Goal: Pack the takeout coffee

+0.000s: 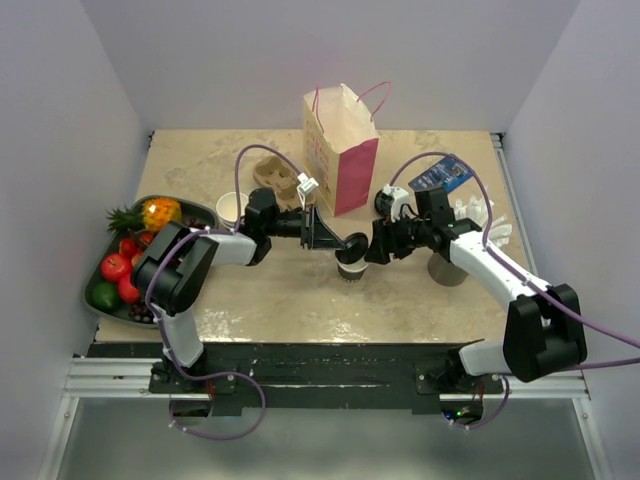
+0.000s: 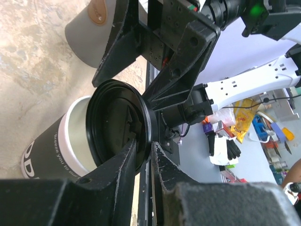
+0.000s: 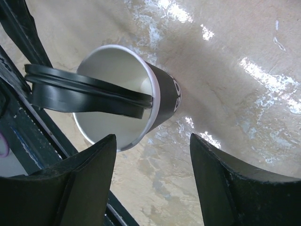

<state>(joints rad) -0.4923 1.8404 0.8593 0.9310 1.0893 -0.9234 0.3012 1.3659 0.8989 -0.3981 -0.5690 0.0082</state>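
The takeout coffee cup (image 1: 350, 270), a white-rimmed paper cup with a dark wall, stands near the table's middle; it also shows in the left wrist view (image 2: 51, 150) and the right wrist view (image 3: 167, 96). Its black lid (image 1: 352, 243) (image 2: 117, 127) (image 3: 84, 94) lies tilted across the cup's mouth, with one edge dipping inside the rim. My left gripper (image 1: 338, 243) (image 2: 145, 143) has the lid's rim between its narrowly spaced fingers; whether they still press it does not show. My right gripper (image 1: 372, 250) (image 3: 153, 137) stands open just right of the cup and touches nothing.
A pink and cream paper bag (image 1: 342, 150) stands behind the cup, with a cardboard cup carrier (image 1: 278, 178) to its left. White cups (image 1: 231, 207) and a fruit tray (image 1: 105, 275) are at the left. A grey cup (image 1: 447, 268) (image 2: 89, 33) stands at the right.
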